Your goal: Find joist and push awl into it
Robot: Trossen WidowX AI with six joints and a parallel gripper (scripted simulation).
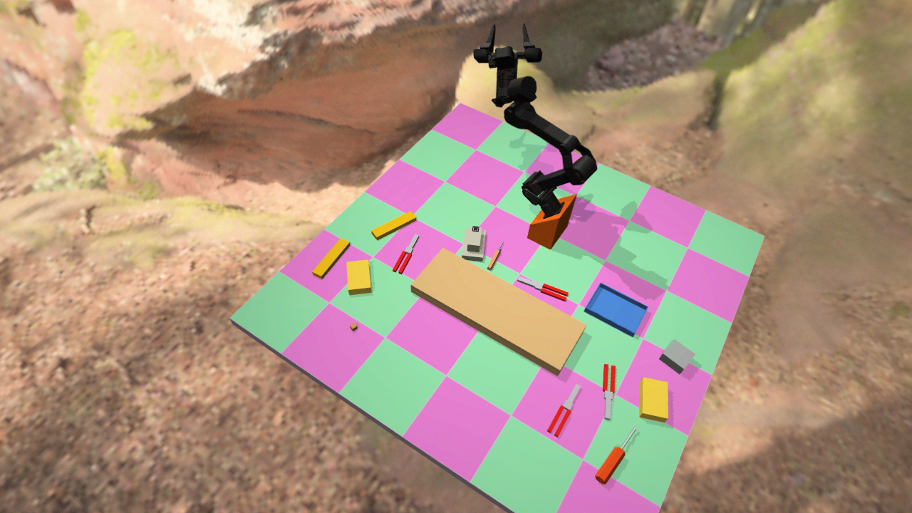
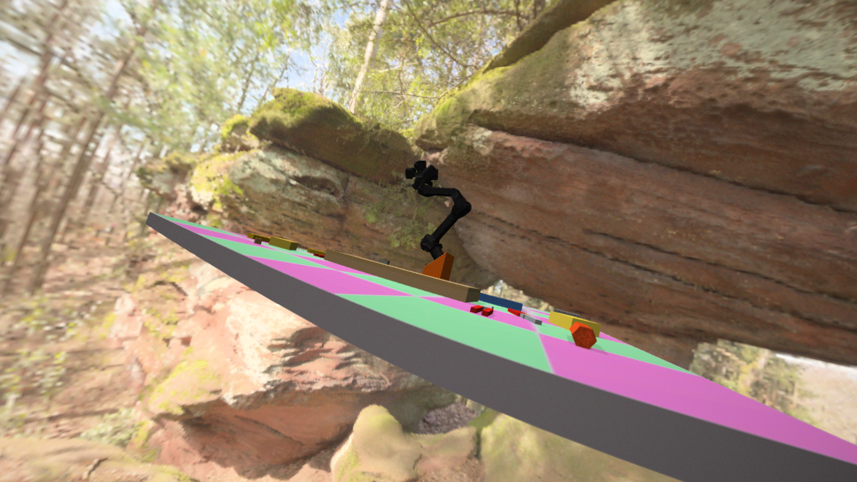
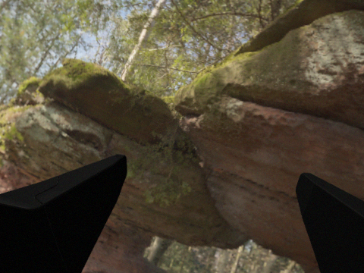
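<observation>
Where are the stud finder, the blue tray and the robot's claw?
stud finder (image 1: pixel 473 243): top view, its grey body.
blue tray (image 1: pixel 598 313): top view, its near rim.
gripper (image 1: pixel 508 35): top view, midway between its open fingertips.

A pink-and-green checkered floor slab with a grey edge (image 2: pixel 419 353) crosses the frame centre. Layered reddish, moss-topped sandstone cliffs (image 2: pixel 659 179) fill the right; sunlit blurred forest trees (image 2: pixel 90 90) the upper left.
</observation>
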